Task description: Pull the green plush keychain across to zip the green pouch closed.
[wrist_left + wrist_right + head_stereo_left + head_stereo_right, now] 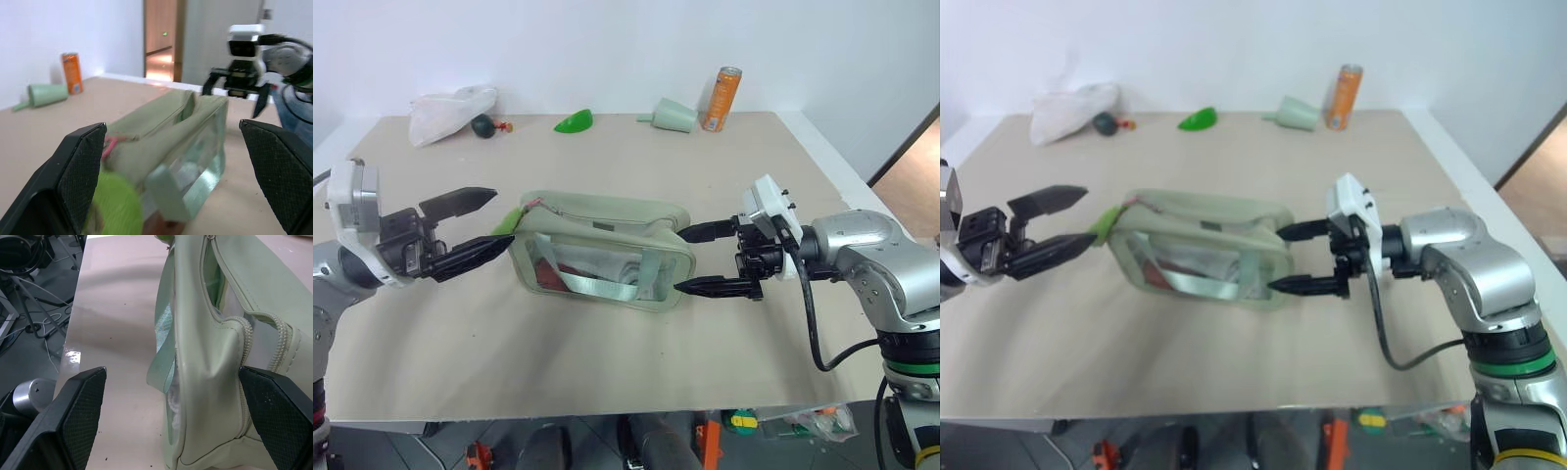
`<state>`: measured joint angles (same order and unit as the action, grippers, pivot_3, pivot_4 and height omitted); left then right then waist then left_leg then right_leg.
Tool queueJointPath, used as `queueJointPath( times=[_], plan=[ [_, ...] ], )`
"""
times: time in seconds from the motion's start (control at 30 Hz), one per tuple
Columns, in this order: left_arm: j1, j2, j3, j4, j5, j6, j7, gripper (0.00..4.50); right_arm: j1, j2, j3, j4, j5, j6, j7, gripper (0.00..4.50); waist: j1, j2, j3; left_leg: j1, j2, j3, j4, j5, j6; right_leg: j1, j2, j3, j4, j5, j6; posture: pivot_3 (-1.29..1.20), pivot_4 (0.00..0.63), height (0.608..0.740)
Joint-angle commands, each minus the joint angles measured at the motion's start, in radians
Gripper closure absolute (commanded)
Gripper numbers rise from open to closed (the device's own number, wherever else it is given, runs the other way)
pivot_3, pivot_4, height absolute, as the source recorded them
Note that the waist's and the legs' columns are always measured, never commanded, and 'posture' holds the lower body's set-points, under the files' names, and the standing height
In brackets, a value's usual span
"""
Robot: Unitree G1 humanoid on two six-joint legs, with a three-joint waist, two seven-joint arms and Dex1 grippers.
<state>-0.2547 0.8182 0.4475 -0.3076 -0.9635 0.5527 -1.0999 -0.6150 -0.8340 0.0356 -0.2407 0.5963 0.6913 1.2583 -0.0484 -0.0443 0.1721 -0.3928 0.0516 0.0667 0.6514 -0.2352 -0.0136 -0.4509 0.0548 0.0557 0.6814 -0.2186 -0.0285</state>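
While the green pouch (602, 250) stands on its long edge at the middle of the table (607, 372), clear panel and strap handle (592, 282) toward me, I have a gripper at each of its ends. My left gripper (480, 223) sits at nine o'clock from the pouch with its jaws spread wide and nothing between them; the lower finger reaches the pouch's left corner, where the green plush keychain (506, 224) shows as a lime tuft. In the left wrist view the keychain (115, 208) is a fuzzy blur just beside one finger. My right gripper (697, 258) is at three o'clock, jaws also wide and unclenched, bracketing the pouch's right end without pinching it. Toward twelve o'clock, along the far edge, are an orange can (722, 99), a pale green funnel (672, 116), a green leaf-shaped piece (575, 121) and a white bag (450, 113).
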Motion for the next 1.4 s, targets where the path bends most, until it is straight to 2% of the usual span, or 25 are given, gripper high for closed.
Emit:
queueJointPath(
  times=[0.03, 0.07, 0.4, 0.43, 0.63, 0.73, 0.93, 1.17, 1.4],
  plan=[
    [-0.012, 0.016, 0.005, -0.037, -0.011, -0.006, -0.004, 0.00, -0.007, -0.003, -0.007, -0.003, -0.009, -0.030, -0.001, 0.58, 0.000, 0.000, 0.000, 0.000, 0.000, 0.000, 0.000, 0.000, 0.000, 0.000, 0.000, 0.000, 0.000, 0.000, 0.000, 0.00, 0.150, 0.740],
    [-0.010, 0.012, 0.002, -0.039, -0.011, -0.007, -0.001, 0.00, -0.006, -0.002, -0.007, 0.001, -0.011, -0.035, 0.000, 0.82, 0.000, 0.000, 0.000, 0.000, 0.000, 0.000, 0.000, 0.000, 0.000, 0.000, 0.000, 0.000, 0.000, 0.000, 0.000, 0.00, 0.150, 0.740],
    [0.006, -0.032, 0.011, -0.021, -0.013, -0.017, 0.040, 0.00, -0.002, 0.004, -0.002, 0.027, -0.026, -0.079, 0.010, 4.30, 0.000, 0.000, 0.000, 0.000, 0.000, 0.000, 0.000, 0.000, 0.000, 0.000, 0.000, 0.000, 0.000, 0.000, 0.000, 0.00, 0.150, 0.740],
    [0.005, -0.040, 0.016, -0.005, -0.007, -0.021, 0.052, 0.00, -0.003, 0.005, 0.001, 0.030, -0.029, -0.083, 0.010, 4.48, 0.000, 0.000, 0.000, 0.000, 0.000, 0.000, 0.000, 0.000, 0.000, 0.000, 0.000, 0.000, 0.000, 0.000, 0.000, 0.00, 0.150, 0.740],
    [0.019, -0.073, -0.002, 0.132, 0.097, -0.045, 0.144, 0.00, -0.012, 0.015, 0.025, 0.050, -0.065, -0.100, 0.001, 4.48, 0.000, 0.000, 0.000, 0.001, 0.000, 0.000, 0.000, 0.000, 0.000, 0.000, 0.001, 0.000, 0.000, 0.000, 0.000, 0.00, 0.150, 0.740],
    [0.023, -0.093, 0.000, 0.146, 0.100, -0.047, 0.163, 0.00, -0.008, 0.017, 0.032, 0.054, -0.079, -0.110, 0.004, 4.48, 0.000, -0.001, -0.001, 0.001, 0.001, 0.000, 0.000, 0.000, 0.000, 0.000, 0.001, 0.000, 0.000, 0.000, 0.000, 0.00, 0.150, 0.740],
    [0.085, -0.093, -0.003, 0.076, 0.064, -0.032, 0.099, 0.00, -0.011, 0.016, 0.029, 0.060, -0.086, -0.119, 0.004, 4.48, -0.001, -0.003, -0.001, 0.001, 0.002, 0.000, 0.000, 0.000, 0.000, 0.000, 0.001, 0.000, 0.000, 0.000, 0.000, 0.00, 0.150, 0.740],
    [0.045, -0.077, -0.005, 0.033, 0.009, -0.010, 0.090, 0.00, -0.007, 0.014, 0.029, 0.054, -0.089, -0.120, 0.002, 4.48, 0.000, -0.003, -0.002, 0.002, 0.001, 0.000, 0.000, 0.000, 0.000, 0.001, 0.001, 0.000, 0.000, 0.001, 0.001, 0.00, 0.150, 0.740],
    [0.056, -0.070, -0.040, 0.052, 0.056, -0.012, 0.080, 0.00, -0.003, 0.014, 0.024, 0.051, -0.088, -0.118, -0.007, 4.48, 0.000, -0.003, -0.002, 0.002, 0.001, 0.000, 0.000, 0.000, 0.000, 0.002, 0.002, 0.000, 0.000, 0.000, 0.000, 0.00, 0.150, 0.740]
  ],
)
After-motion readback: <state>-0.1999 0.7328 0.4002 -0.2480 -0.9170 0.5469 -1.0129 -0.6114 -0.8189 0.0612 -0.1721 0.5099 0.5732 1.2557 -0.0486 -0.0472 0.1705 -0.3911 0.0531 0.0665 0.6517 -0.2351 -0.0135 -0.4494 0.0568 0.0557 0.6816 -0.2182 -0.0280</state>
